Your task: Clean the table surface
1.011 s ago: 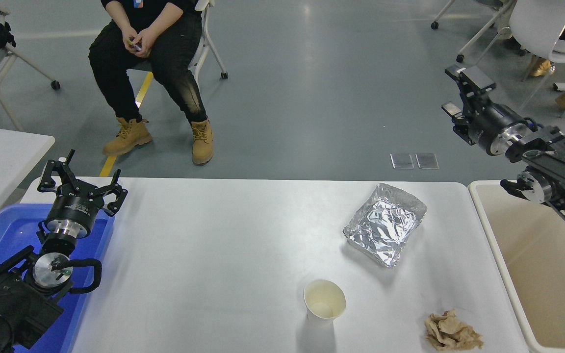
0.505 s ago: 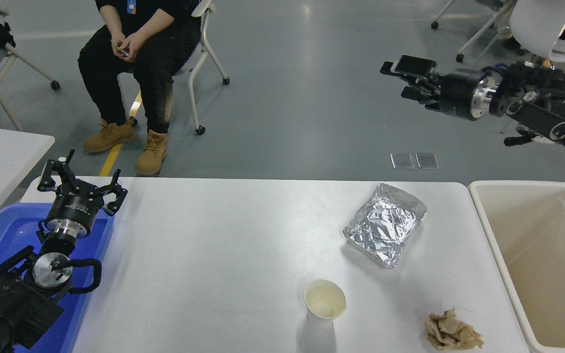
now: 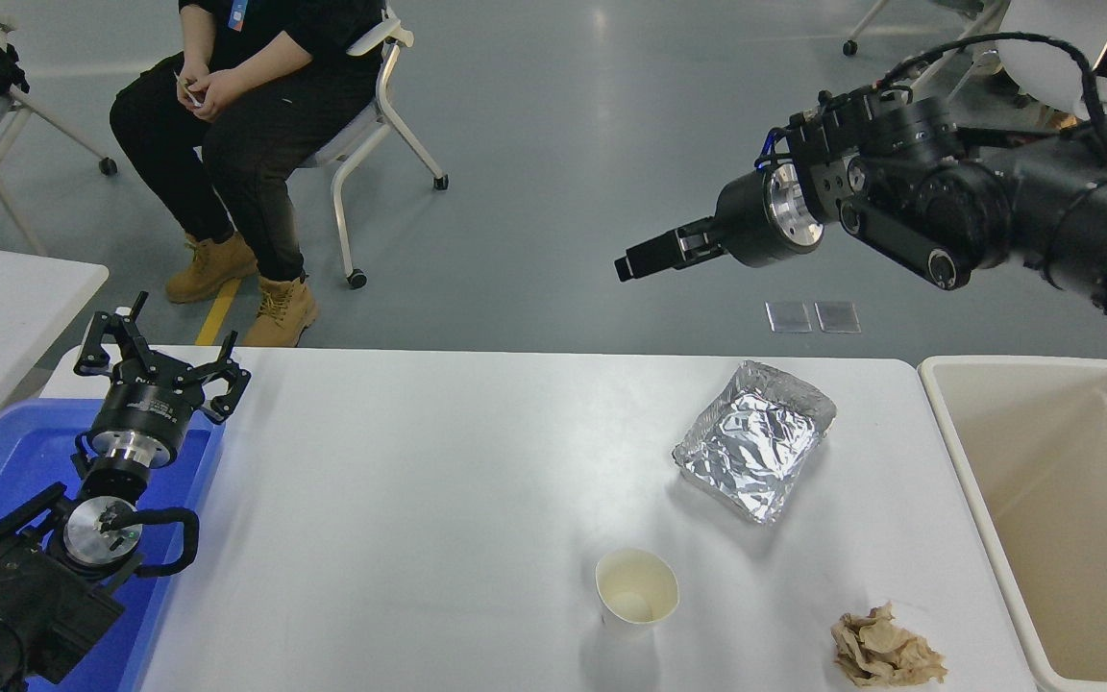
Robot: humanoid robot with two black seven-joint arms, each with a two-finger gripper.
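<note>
Right end effector [image 3: 632, 265] at upper right, fingers seemingly clenched, empty, above the tabletop [image 3: 438, 500]; left end effector [image 3: 161, 361] released at lower left

The right hand [image 3: 632, 264] has swung from the far right edge leftward and now points left, raised beyond the tabletop's [image 3: 438, 481] far edge, while the seated person [image 3: 236, 106] has rolled their chair [image 3: 361, 125] leftward.

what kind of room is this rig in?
Probably a lab or test hall, not a home: bare grey floor, rolling office chairs, a seated person watching, and staged litter on the white table between two bins.
</note>
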